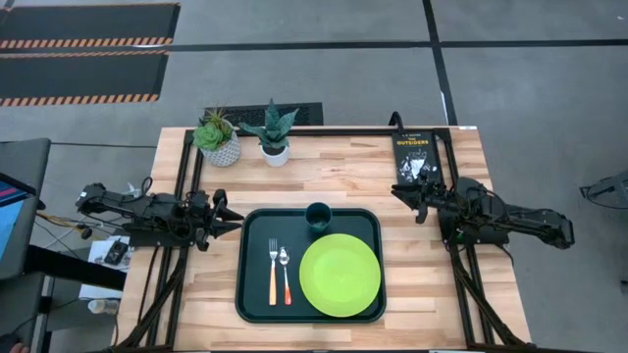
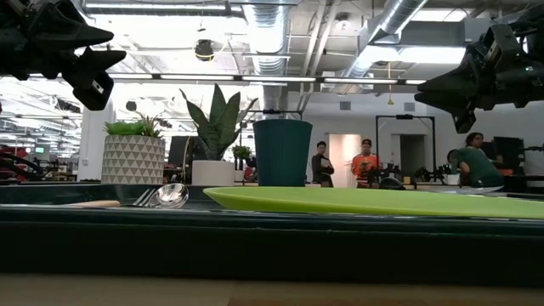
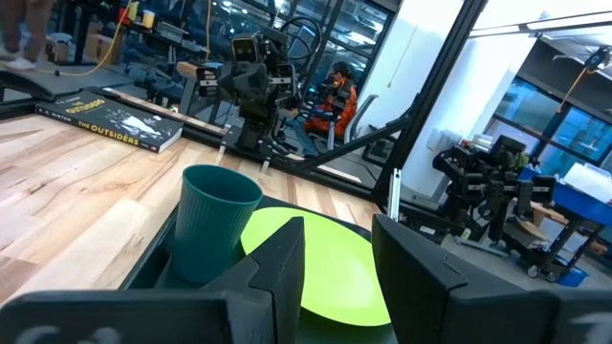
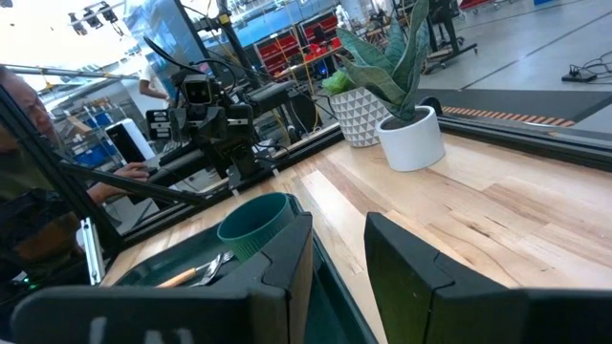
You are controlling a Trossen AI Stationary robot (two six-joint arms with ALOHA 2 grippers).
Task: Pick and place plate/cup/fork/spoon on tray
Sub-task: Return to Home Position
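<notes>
the tray [image 1: 257,299] lies in the middle of the wooden table [image 1: 432,284], and all four things are on it. the plate [image 1: 340,276] rests flat in the right half. the cup [image 1: 318,217] stands upright at the far edge, just beside the plate. the fork [image 1: 274,270] and the spoon [image 1: 285,275] lie side by side in the left half, handles toward the near edge. the left gripper [image 1: 234,220] hovers just beside the tray's left edge, fingers apart and holding nothing. the right gripper [image 1: 400,196] hangs well apart from the tray, near the book [image 1: 416,157], also apart and empty. i judge that the placing step is finished; the next move only calls for the arms to go back to rest.
</notes>
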